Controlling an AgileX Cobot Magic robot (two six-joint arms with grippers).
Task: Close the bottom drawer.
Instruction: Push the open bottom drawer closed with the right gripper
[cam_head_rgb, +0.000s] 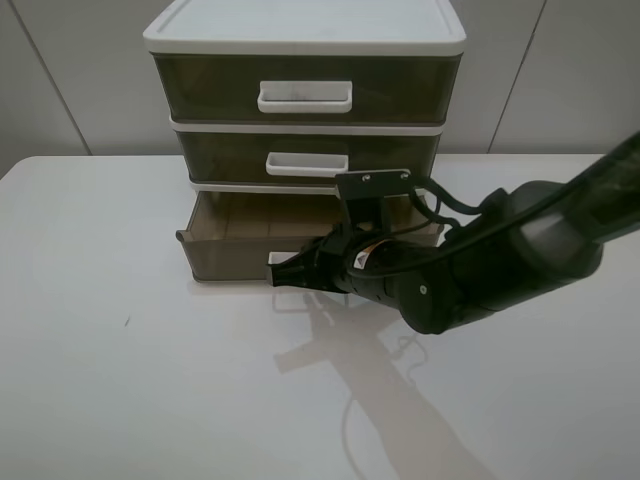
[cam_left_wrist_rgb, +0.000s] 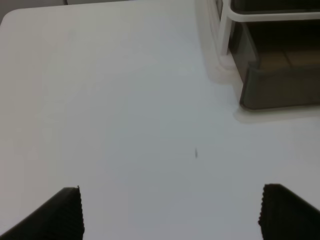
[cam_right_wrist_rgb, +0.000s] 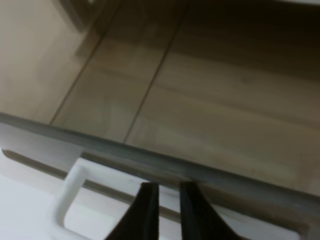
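Push due on the bottom drawer (cam_head_rgb: 225, 255), straight and centred.
It stands pulled out of the lowest tier of the white unit (cam_head_rgb: 300, 40). The right gripper (cam_right_wrist_rgb: 169, 186), narrowed to a slit with nothing between its fingers, sits at the drawer front beside the handle (cam_right_wrist_rgb: 66, 192). Keep it pinched and press mid-front to avoid skewing. The left gripper (cam_left_wrist_rgb: 170, 210) gapes wide, well apart.

No legible words, brands, numbers or signs in any view. Only a small pale sticker (cam_head_rgb: 364, 257) with a touch of orange on the body of the right gripper (cam_head_rgb: 278, 276), seen from the high camera, too small and blurred to read.
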